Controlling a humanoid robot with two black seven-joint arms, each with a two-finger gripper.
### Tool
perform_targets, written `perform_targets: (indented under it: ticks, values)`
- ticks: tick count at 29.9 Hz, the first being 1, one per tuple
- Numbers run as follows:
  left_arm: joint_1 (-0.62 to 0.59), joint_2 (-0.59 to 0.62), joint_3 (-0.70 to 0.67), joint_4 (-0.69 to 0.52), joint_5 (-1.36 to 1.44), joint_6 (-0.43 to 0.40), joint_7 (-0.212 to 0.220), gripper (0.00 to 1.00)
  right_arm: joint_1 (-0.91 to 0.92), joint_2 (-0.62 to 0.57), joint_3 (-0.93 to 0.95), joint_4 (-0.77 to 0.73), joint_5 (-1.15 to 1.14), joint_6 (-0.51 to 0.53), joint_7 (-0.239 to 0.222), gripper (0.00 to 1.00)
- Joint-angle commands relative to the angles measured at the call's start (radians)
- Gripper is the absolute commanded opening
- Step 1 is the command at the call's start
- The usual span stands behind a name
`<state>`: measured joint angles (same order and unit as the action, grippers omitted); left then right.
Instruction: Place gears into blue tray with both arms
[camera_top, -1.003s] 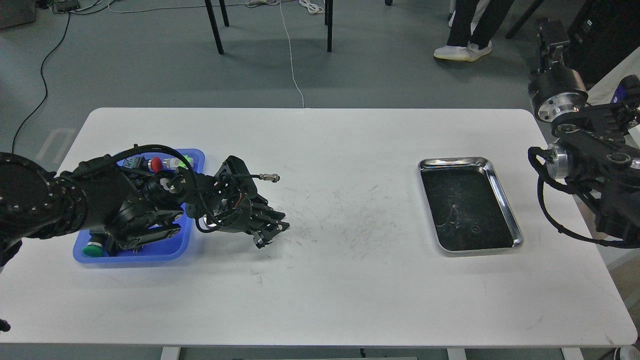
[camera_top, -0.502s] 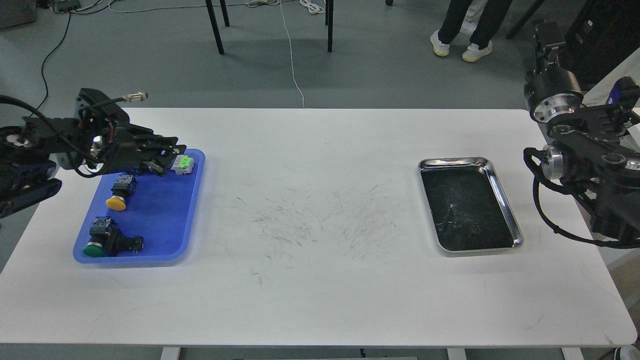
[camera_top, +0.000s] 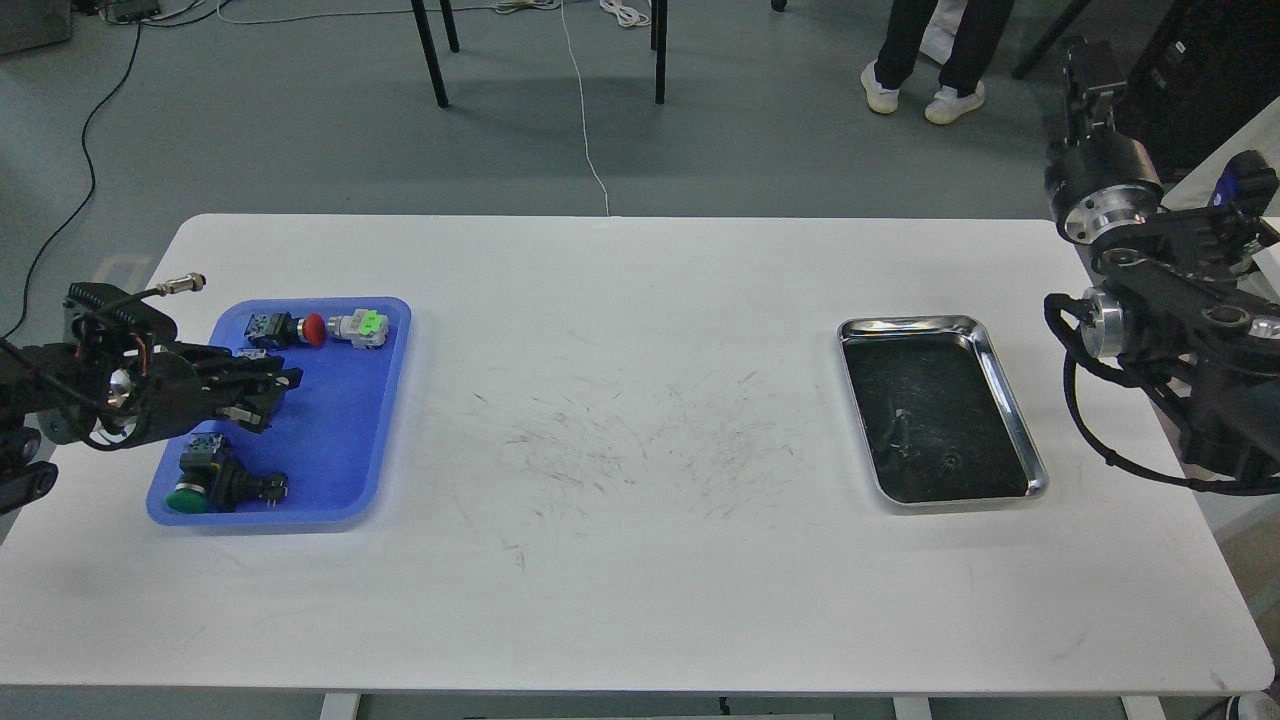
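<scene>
The blue tray lies at the table's left side and holds coloured push-button switches. I can make out no gears in it. A tiny dark toothed disc that looks like a gear rests near the front of the steel tray on the right. My left gripper hovers over the blue tray's left half, fingers apart with nothing visible between them. My right arm stands folded at the right table edge. Its gripper points up and away, and its fingers cannot be told apart.
In the blue tray are a red-capped switch, a green-and-white one and a green-capped one. The table middle is scuffed. Chair legs, cables and a person's legs are on the floor beyond.
My left gripper swung from the table right of the blue tray up over the tray's back edge, then down and left over its left half. The red switch shows again. The right arm barely moved.
</scene>
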<state>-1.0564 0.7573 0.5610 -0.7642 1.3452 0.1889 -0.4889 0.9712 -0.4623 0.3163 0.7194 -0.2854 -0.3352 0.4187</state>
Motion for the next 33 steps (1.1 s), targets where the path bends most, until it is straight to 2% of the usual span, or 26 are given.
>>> perform_targets:
  ticks: [1,4,18,33]
  values:
    - [0.036,-0.041,-0.003,0.077,-0.001,0.000,0.000,0.07,-0.002,0.001,0.000,0.002,0.000,-0.004,0.000,0.88]
    - [0.058,-0.085,-0.004,0.112,-0.009,-0.002,0.000,0.07,-0.002,0.001,-0.002,0.002,0.000,-0.007,0.000,0.88]
    - [0.064,-0.142,-0.009,0.172,-0.017,-0.003,0.000,0.08,-0.002,0.001,-0.006,0.002,0.000,-0.005,-0.002,0.88]
    - [0.064,-0.176,-0.010,0.177,-0.057,-0.006,0.000,0.11,-0.006,0.001,-0.006,0.003,0.000,-0.007,0.000,0.88]
